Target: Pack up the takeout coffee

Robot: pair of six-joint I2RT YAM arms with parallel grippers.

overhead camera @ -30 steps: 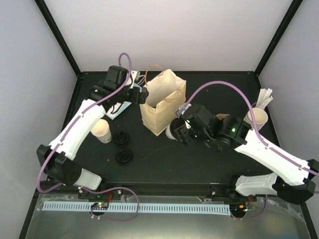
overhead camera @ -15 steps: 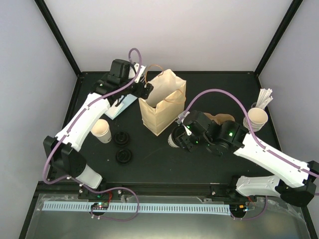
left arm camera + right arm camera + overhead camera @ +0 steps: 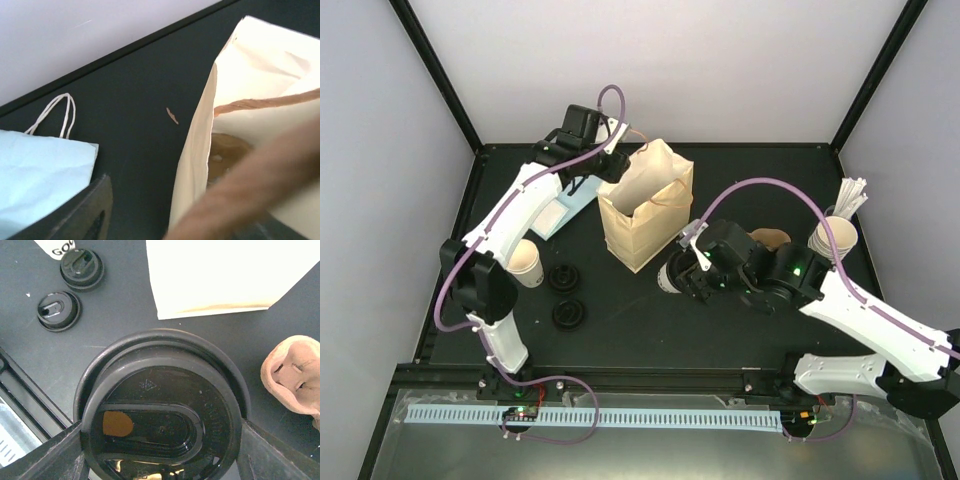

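Observation:
The takeout coffee [image 3: 667, 277], a paper cup under a black lid [image 3: 162, 410], hangs just right of the standing paper bag [image 3: 645, 205]. My right gripper [image 3: 675, 275] is shut on it, one finger [image 3: 67, 447] against each side of the lid. My left gripper [image 3: 610, 165] is at the bag's back left top corner. In the left wrist view its jaws stand apart, with one finger [image 3: 92, 212] visible. The bag's brown rope handle [image 3: 260, 175] runs blurred across the front, and the bag's mouth [image 3: 240, 100] is open. An open cream cup [image 3: 525, 262] stands at the left.
Two loose black lids [image 3: 565, 277] [image 3: 568, 314] lie left of the bag, also seen as lids [image 3: 81, 268] [image 3: 58, 310]. A flat light-blue bag [image 3: 565, 210] lies at the back left. A brown pulp carrier [image 3: 770, 240] and a cup stack with sticks [image 3: 835, 235] stand right.
My left arm has swung right and back to the bag's top corner, and its jaws have narrowed. My right gripper holds the lidded cup in nearly the same spot.

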